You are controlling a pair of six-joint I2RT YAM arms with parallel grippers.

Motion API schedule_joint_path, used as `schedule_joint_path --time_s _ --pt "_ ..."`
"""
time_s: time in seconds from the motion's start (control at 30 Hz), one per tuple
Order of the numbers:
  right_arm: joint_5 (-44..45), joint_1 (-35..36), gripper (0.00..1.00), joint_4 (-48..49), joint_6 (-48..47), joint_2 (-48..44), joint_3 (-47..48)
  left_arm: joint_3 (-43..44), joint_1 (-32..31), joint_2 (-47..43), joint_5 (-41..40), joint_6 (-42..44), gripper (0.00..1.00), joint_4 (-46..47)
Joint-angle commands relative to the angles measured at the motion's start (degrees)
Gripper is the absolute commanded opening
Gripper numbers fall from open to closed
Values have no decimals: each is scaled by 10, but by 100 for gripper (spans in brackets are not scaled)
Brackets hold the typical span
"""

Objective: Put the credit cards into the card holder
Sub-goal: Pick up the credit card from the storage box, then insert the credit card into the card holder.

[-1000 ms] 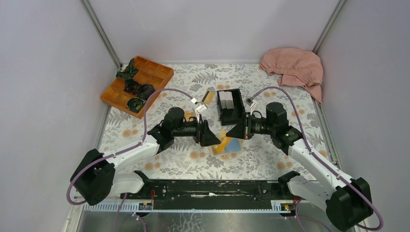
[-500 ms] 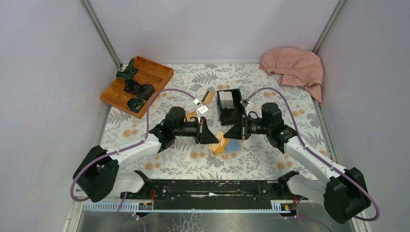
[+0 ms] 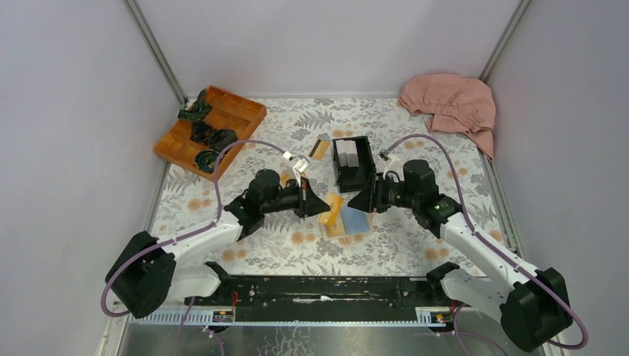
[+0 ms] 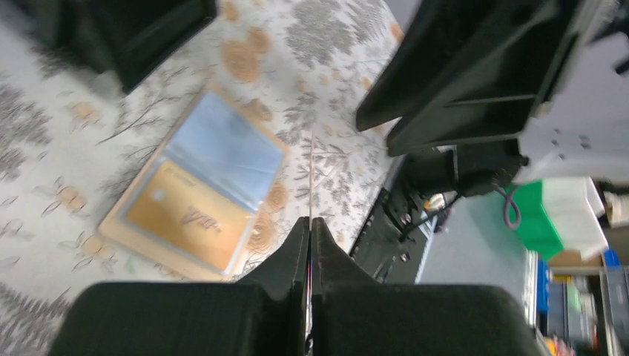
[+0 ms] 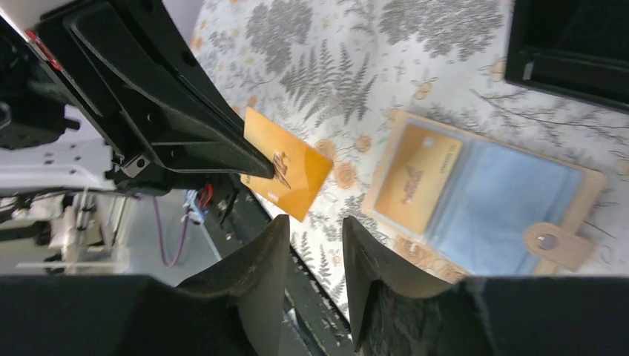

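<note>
As left end effector (image 4: 310, 225) pinches an orange-gold card (image 5: 285, 165), right end effector (image 5: 315, 221) gapes empty.

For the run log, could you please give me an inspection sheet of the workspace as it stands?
Surface: floral cover, lying flat.
Job's things: wallet open on the cover, inner card on its panel; held card in the air beside it; loose card lying left of the box.
Clutter: black box; orange tray with dark bundles; pink cloth in the far right corner.
Grippers: left gripper shut on the held card; right gripper open and empty.
Cables: purple cables loop over both arms, off the wallet.
Surroundings: plain grey walls; a green crate and shelves with bins seen beyond.
</note>
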Motion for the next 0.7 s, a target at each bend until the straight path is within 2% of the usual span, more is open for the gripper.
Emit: schedule_joint_path --time_s 0.0,0.1,0.27,0.4,0.67 --pt "93 4 40 -31 -26 -14 16 -58 -1 -27 -151 -80 0 41" --pt "128 5 36 -34 -29 -6 6 -103 -10 -28 -211 -136 0 89" --pt "166 15 12 -36 -37 20 -4 -142 -55 5 -299 -210 0 164" --pt "192 26 0 -29 -42 39 -15 -135 -103 47 -356 -250 0 211" --pt "240 44 0 -9 -48 55 -47 -106 -150 122 -421 -295 0 248"
